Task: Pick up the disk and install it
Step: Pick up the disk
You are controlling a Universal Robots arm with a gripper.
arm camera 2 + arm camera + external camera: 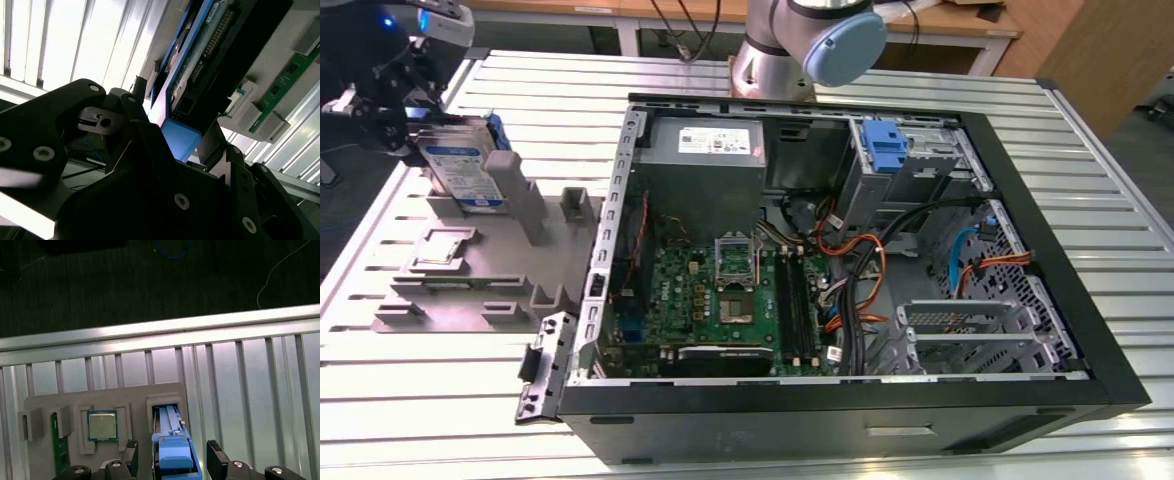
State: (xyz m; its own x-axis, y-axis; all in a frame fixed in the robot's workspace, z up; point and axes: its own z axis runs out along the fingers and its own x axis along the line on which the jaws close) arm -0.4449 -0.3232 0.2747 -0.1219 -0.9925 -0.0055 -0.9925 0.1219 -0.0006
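The disk (460, 168) stands on edge in a slot at the far end of a grey fixture tray (454, 290), at the exterior view's left. Its white-and-blue label faces outward and blue rails run along its edges. My gripper (424, 140) hangs over its top edge. In the first wrist view the disk's blue rail (172, 455) lies between my two fingertips (132, 449), with a narrow gap on each side, so my gripper (172, 447) is open around it. The second wrist view shows the disk (180, 137) from below, between the black fingers.
The open computer case (1067, 200) lies on the slatted metal table, to the exterior view's right of the tray. It holds a drive cage with a blue bracket (887, 150) and a grey power supply (707, 145). A processor (102, 425) and a memory stick (59, 440) rest in the tray.
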